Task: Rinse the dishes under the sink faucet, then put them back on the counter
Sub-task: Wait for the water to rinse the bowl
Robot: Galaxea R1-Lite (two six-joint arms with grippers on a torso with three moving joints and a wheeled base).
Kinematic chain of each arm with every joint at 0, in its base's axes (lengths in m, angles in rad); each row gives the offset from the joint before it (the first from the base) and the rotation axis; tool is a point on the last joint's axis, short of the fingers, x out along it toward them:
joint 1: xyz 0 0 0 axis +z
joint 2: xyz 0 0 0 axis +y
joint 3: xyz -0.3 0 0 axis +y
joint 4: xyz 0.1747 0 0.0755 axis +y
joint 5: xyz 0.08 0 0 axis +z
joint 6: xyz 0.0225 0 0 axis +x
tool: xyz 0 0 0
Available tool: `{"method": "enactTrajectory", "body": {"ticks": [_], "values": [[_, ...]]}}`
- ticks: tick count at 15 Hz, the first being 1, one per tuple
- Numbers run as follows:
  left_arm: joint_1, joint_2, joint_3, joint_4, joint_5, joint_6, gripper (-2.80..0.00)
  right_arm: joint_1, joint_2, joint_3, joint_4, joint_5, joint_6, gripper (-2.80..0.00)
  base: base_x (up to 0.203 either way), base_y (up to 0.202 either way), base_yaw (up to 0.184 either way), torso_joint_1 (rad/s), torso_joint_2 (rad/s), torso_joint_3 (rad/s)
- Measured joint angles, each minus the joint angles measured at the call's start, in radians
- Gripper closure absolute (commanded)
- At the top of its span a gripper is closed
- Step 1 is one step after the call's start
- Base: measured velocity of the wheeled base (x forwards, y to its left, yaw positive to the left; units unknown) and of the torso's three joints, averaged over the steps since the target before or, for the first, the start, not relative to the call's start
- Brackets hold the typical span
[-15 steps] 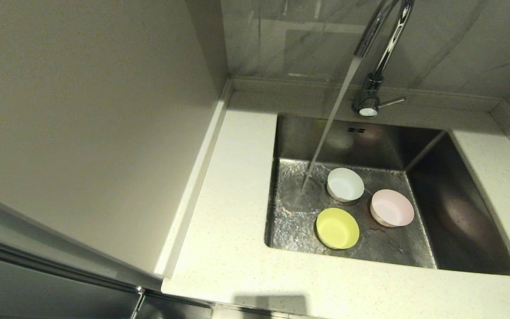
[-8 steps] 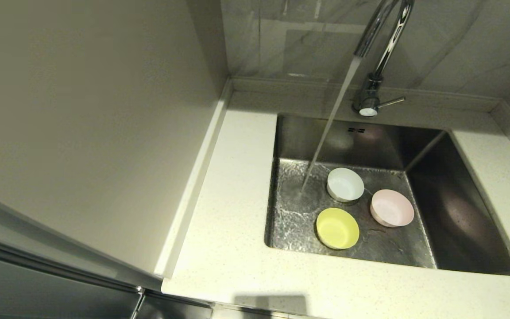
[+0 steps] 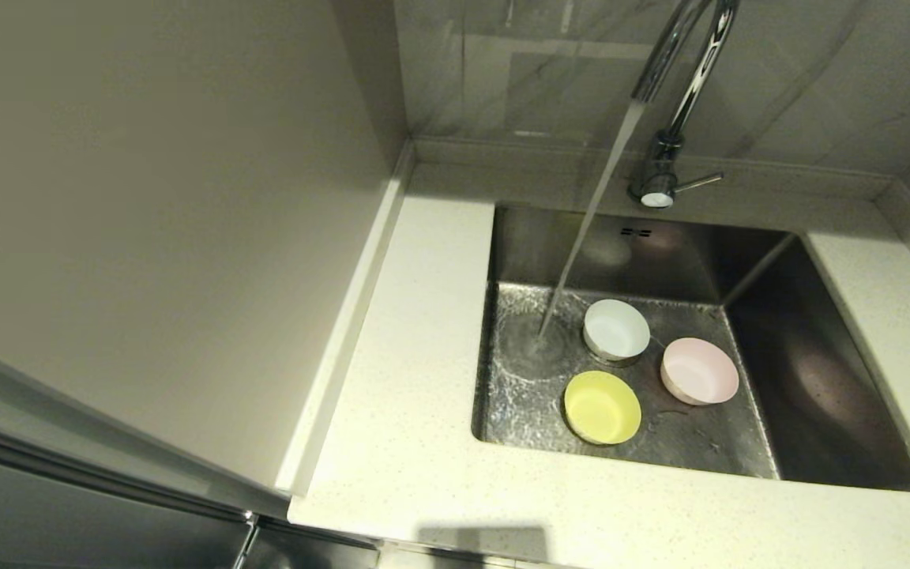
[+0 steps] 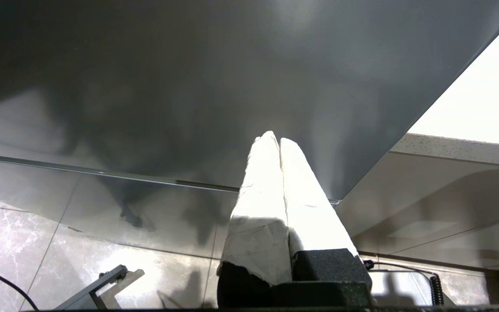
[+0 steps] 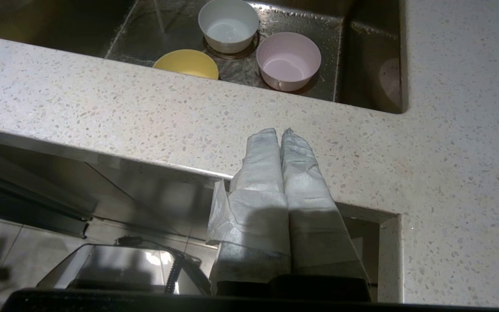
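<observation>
Resting upright on the wet floor of the stainless-steel sink point(image 3: 826, 379) are 3 small round bowls: white point(image 3: 616, 329), yellow point(image 3: 602, 406), pale pink point(image 3: 699, 370). They look light, rigid and slippery; pinch 1 rim wall. The left gripper point(image 4: 275, 141) and right gripper point(image 5: 279, 133), below the counter point(image 5: 275, 117), are both closed and empty.

A tall, plain grey-beige panel point(image 3: 155, 237), matte like a cabinet side, fills the left of the scene and runs from near to far. At the far side stands a glossy, pale grey marble-veined wall point(image 3: 802, 71) that mirrors faint straight lines. Below the worktop's near edge, a dark grey cabinet front point(image 4: 189, 78) with a thin metal strip hangs over a polished, grey marble-look tiled floor point(image 4: 11, 234). That floor catches bright glare and soft shadows. A black coiled cable point(image 5: 172, 271) lies low near the floor.
</observation>
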Motion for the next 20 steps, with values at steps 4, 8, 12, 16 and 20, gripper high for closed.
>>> {"method": "enactTrajectory", "body": {"ticks": [4,8,12,16,20], "values": [[0.000,0.000,0.000,0.000,0.000,0.000,0.00,0.000,0.000,0.000,0.000,0.000,0.000,0.00,0.000,0.000,0.000,0.000,0.00,0.000],[0.000,0.000,0.000,0.000,0.000,0.000,0.00,0.000,0.000,0.000,0.000,0.001,0.000,0.00,0.000,0.000,0.000,0.000,0.00,0.000],[0.000,0.000,0.000,0.000,0.000,0.000,0.00,0.000,0.000,0.000,0.000,0.001,0.000,0.00,0.000,0.000,0.000,0.000,0.00,0.000],[0.000,0.000,0.000,0.000,0.000,0.000,0.00,0.000,0.000,0.000,0.000,0.001,0.000,0.00,0.000,0.000,0.000,0.000,0.00,0.000],[0.000,0.000,0.000,0.000,0.000,0.000,0.00,0.000,0.000,0.000,0.000,0.000,0.000,0.00,0.000,0.000,0.000,0.000,0.00,0.000]]}}
